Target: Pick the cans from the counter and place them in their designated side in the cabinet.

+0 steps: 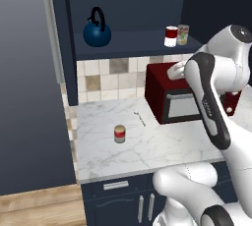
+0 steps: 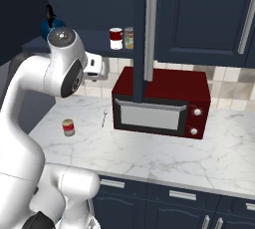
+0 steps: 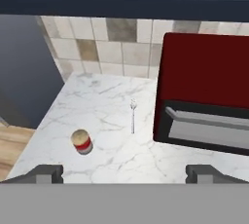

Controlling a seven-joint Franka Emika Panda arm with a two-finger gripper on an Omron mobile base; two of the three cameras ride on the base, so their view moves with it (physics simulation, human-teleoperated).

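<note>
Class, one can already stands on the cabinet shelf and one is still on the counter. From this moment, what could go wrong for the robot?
1. The hand is open and high above the can on the counter; a poorly centred descent could tip it.
2. The spoon lies close by and might get knocked.
3. On the shelf, the red-and-white can stands against the green-labelled can; placing another there could topple them.

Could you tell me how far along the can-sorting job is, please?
Done: the red-and-white labelled can stands on the dark navy open cabinet's shelf, beside the yellowish-green mottled can. In hand: nothing; the end effector is open, above the white marble counter. Left: the small can with a red band over tan-grey, upright on that counter, left of the dark red microwave.
</note>
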